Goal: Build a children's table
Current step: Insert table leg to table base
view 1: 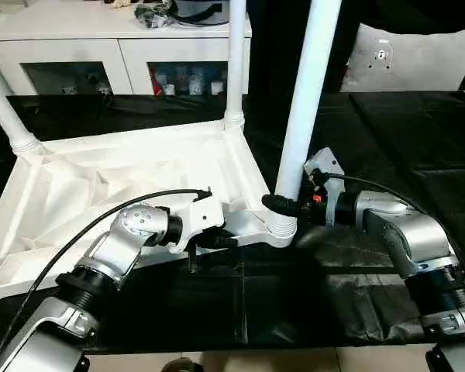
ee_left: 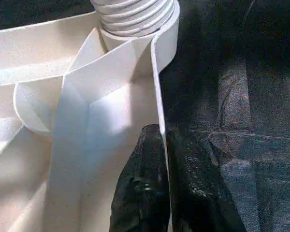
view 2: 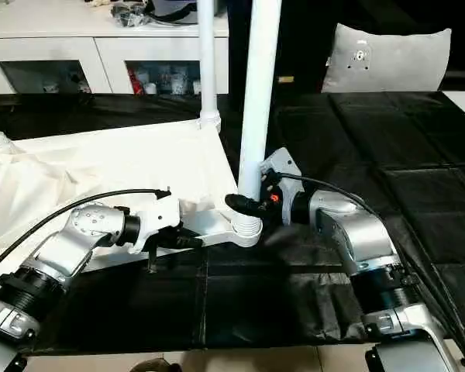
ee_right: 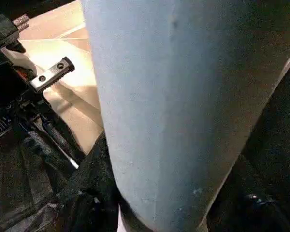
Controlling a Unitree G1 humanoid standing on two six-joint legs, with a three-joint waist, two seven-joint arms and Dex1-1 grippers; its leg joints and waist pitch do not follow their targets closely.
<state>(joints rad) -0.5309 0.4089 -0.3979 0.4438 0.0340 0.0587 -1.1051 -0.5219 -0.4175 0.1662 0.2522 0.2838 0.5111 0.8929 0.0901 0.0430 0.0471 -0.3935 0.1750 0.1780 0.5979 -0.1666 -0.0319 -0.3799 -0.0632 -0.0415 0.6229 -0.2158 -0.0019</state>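
Left eye view: right end effector (view 1: 283, 204) clasps leg (view 1: 306, 101).

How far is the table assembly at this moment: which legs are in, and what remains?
Done: the tabletop lies underside up, with a far leg and a left leg standing in corner sockets. In hand: the right gripper holds the near leg at its socket, while the left gripper pinches the top's rim. Left: seating this leg; a fourth leg cannot be judged.
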